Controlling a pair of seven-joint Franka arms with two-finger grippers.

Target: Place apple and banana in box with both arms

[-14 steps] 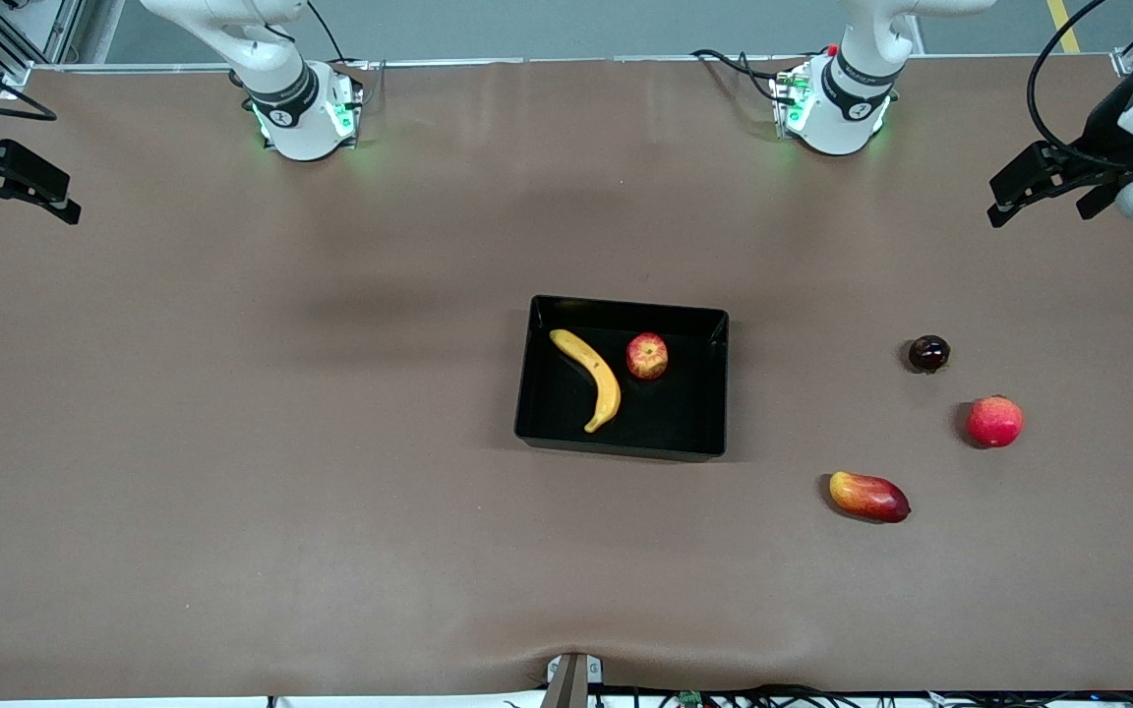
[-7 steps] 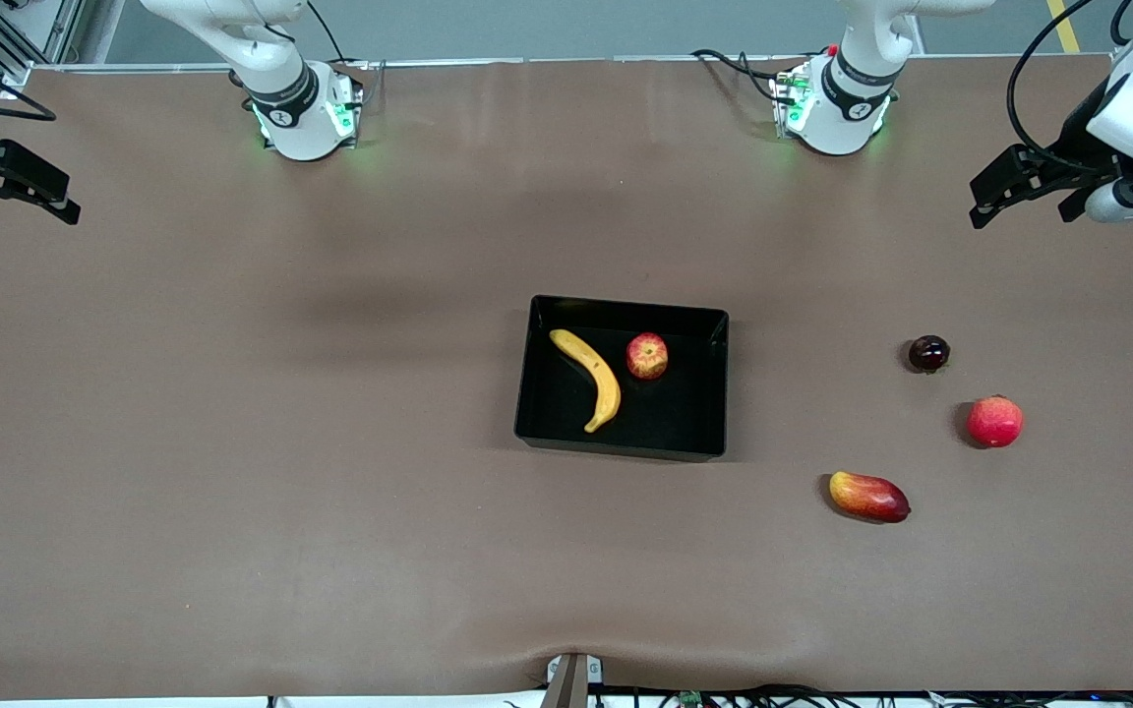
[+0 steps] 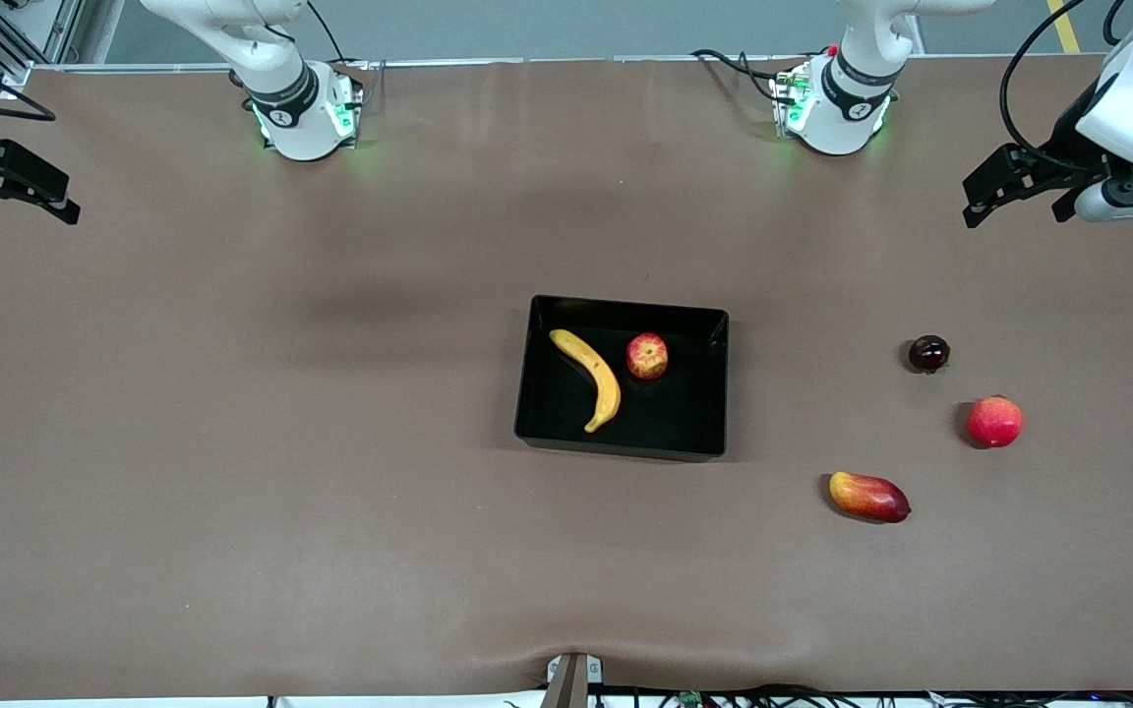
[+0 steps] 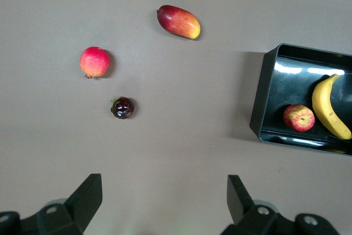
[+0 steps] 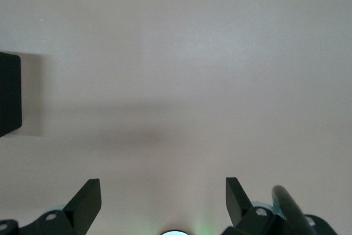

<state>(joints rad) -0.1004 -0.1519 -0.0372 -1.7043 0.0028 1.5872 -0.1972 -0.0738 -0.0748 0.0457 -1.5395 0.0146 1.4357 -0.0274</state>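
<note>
Fruit placement looks finished: the banana point(image 3: 589, 379) and the apple point(image 3: 647, 356) lie side by side in the box point(image 3: 714, 393) at mid surface. Left pincer point(image 3: 1011, 191) hangs over the surface's left-arm end, wide open and empty; it has shifted slightly inward since the earlier frame. Right pincer point(image 3: 11, 187), probably parked, waits at the right-arm end, open, holding nothing.

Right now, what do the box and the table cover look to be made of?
The box: looks like hard plastic, glossy black; bright glare streaks run along its inner wall in the left wrist view. The table cover: a matte brown sheet, maybe paper or thin vinyl; it shows only a soft sheen, and a slight buckle at the edge nearest the front camera.
</note>
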